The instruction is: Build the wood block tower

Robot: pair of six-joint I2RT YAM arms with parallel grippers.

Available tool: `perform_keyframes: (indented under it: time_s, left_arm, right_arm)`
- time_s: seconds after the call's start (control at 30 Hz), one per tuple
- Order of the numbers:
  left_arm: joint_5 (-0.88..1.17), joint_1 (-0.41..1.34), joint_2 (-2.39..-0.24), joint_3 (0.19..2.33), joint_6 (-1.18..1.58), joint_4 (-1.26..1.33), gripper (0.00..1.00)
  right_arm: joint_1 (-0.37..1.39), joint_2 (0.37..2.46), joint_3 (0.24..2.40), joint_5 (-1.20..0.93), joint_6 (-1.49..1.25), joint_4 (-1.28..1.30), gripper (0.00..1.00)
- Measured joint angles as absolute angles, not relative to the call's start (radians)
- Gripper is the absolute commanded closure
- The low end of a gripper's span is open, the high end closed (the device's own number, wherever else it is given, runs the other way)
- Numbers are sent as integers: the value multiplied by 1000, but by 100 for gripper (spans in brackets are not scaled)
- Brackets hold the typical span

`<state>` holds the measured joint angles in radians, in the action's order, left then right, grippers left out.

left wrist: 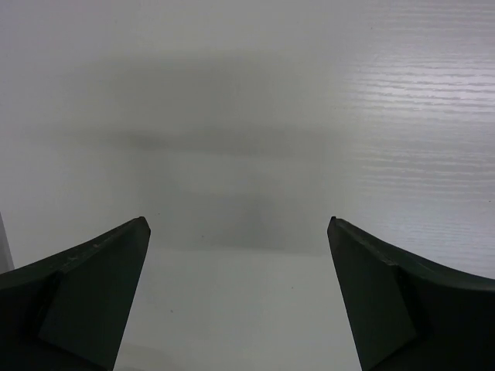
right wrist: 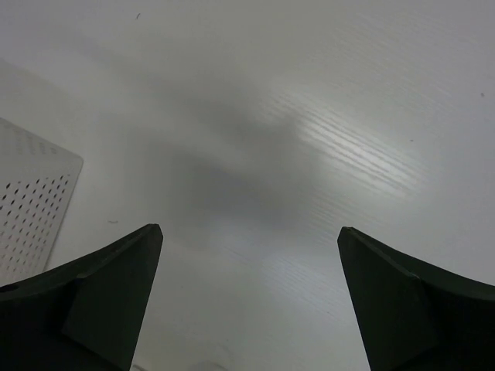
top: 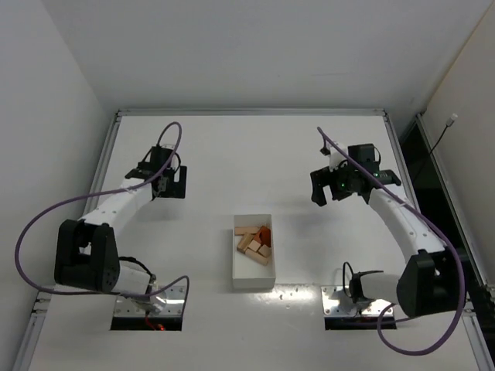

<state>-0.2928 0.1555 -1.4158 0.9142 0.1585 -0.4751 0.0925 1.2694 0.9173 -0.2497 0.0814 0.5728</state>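
One white box (top: 251, 277) sat between two arms, holding about five pale wood blocks (top: 252, 246) and one reddish-orange piece (top: 264, 234); left gripper (top: 173, 188) and right gripper (top: 323, 190) both gaped wide, empty.

There are 2 arms, each rising from its base and folding forward at the elbow. The left arm (top: 116, 205) carries the left gripper (top: 171, 185) to a spot beyond and to the left of the white box (top: 253, 278), well apart from it. Its jaws are spread wide with nothing between them. The right arm (top: 402, 220) holds the right gripper (top: 331, 188) beyond and to the right of the box, equally well apart. Its 2 dark fingers (right wrist: 100, 301) are parted just as wide and hold nothing.
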Motion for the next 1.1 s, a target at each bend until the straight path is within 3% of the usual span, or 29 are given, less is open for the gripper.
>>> perform_keyframes:
  time_s: [0.3,0.7,1.1]
  left_arm:
    - [-208,150,-1230,916,109,-478,0]
    - [-387,143,-1204,925,109,-486,0]
    - [-438,89,-1105,855,109,-505,0]
  right_arm:
    - [226,1230,877,-262,97,606,15]
    - [503,1269,874,-213,-117,607,20]
    - [686,1317,894,-260,-185,620,24]
